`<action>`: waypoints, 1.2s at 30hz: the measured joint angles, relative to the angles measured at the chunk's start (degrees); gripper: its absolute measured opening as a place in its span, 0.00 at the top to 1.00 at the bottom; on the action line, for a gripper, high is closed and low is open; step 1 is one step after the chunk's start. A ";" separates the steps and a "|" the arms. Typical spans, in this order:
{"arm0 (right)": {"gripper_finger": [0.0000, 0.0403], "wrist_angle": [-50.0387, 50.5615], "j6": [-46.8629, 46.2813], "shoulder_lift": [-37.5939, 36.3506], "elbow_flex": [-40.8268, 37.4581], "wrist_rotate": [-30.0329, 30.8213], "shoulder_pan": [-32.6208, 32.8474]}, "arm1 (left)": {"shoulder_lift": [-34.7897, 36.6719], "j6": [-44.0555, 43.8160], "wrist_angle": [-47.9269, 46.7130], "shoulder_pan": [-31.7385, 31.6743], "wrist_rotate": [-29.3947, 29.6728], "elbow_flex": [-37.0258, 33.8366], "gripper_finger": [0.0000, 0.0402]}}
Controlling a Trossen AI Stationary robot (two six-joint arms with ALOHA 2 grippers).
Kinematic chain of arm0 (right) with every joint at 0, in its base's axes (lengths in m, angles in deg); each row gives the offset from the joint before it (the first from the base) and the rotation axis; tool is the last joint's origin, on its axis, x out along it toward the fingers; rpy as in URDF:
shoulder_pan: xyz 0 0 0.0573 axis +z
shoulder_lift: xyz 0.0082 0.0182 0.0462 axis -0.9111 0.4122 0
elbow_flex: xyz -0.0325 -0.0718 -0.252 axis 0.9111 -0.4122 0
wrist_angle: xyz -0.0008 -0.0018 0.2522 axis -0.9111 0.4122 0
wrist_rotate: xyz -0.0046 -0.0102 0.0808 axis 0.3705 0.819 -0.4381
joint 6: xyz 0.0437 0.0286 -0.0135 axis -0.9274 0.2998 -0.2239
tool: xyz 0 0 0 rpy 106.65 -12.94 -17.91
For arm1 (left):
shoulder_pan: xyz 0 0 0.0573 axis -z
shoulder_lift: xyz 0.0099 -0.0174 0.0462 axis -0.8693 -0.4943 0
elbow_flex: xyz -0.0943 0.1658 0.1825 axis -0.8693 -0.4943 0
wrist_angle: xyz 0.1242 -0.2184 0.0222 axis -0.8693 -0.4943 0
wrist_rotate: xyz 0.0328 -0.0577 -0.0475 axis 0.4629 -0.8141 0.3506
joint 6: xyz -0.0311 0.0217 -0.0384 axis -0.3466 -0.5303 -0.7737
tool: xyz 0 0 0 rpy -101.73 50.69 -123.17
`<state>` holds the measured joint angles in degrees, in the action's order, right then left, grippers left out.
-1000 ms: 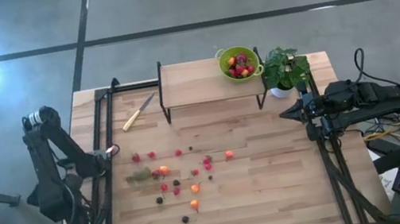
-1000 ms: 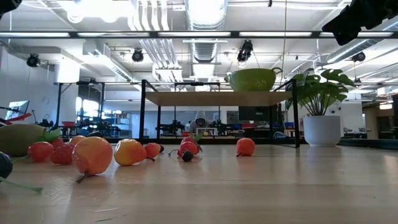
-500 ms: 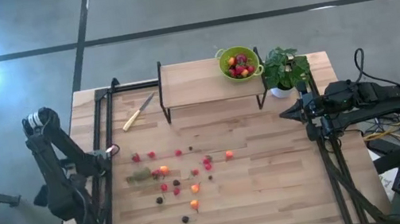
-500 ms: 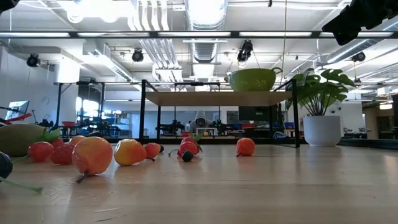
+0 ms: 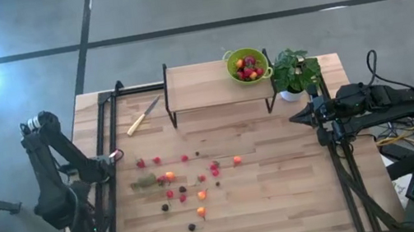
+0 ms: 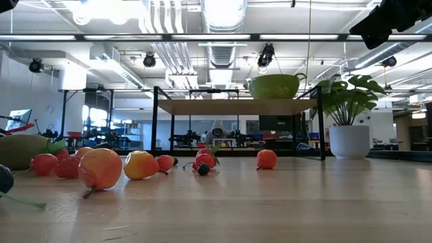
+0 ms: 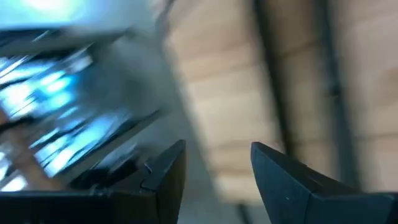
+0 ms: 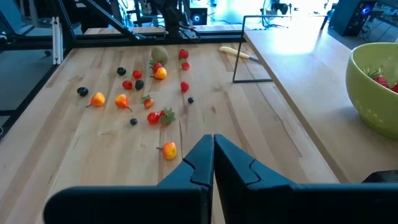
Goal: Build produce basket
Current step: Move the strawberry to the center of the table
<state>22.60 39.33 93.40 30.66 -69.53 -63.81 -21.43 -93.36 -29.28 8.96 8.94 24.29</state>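
- Sitting up on the raised shelf (image 5: 206, 83) at the back of the counter (image 5: 287, 203), the produce basket (image 5: 247, 65) is a small lime-green bowl with a few red fruits already inside. It's at the shelf's right end, just beside the potted plant (image 5: 294, 73).
- Most of the produce is loose on the counter in front of the shelf: red, orange and dark berries (image 5: 201, 194) scattered left of centre, and the kiwi (image 5: 146, 180) lying at the left side of the bunch, right next to an orange berry.
- Low view shows the same spread at counter level, with a big orange berry (image 6: 100, 169) close to the camera and the basket's green rim poking above the shelf.
- Yellow-handled knife (image 5: 143, 116) lies at an angle on the counter, left of the shelf, well away from the fruit.
- Left claw (image 7: 214, 171) is out at the left edge of the counter, near the frame rail, spread apart with nothing between the fingers.
- Right claw (image 8: 212, 155) is at the right edge, near the plant, pointing across toward the berries, fingers pressed together and holding nothing.
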 joint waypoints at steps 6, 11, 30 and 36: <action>0.98 -0.01 0.00 0.00 0.00 0.00 0.00 | 0.27 8.55 7.18 -4.16 27.80 0.04 0.54; 0.98 0.00 0.00 0.00 -0.02 -0.02 0.00 | 0.50 18.06 10.41 -6.67 45.46 1.07 0.54; 0.98 0.00 0.00 0.00 -0.01 -0.02 0.00 | 0.44 60.05 13.00 -41.71 46.38 -2.79 0.44; 0.98 0.00 0.00 0.00 -0.01 -0.01 0.00 | 0.44 65.18 12.66 -53.04 42.10 -5.50 0.40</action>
<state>22.60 39.33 93.40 30.65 -69.54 -63.81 -20.99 -28.18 -16.62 -44.08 51.05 18.80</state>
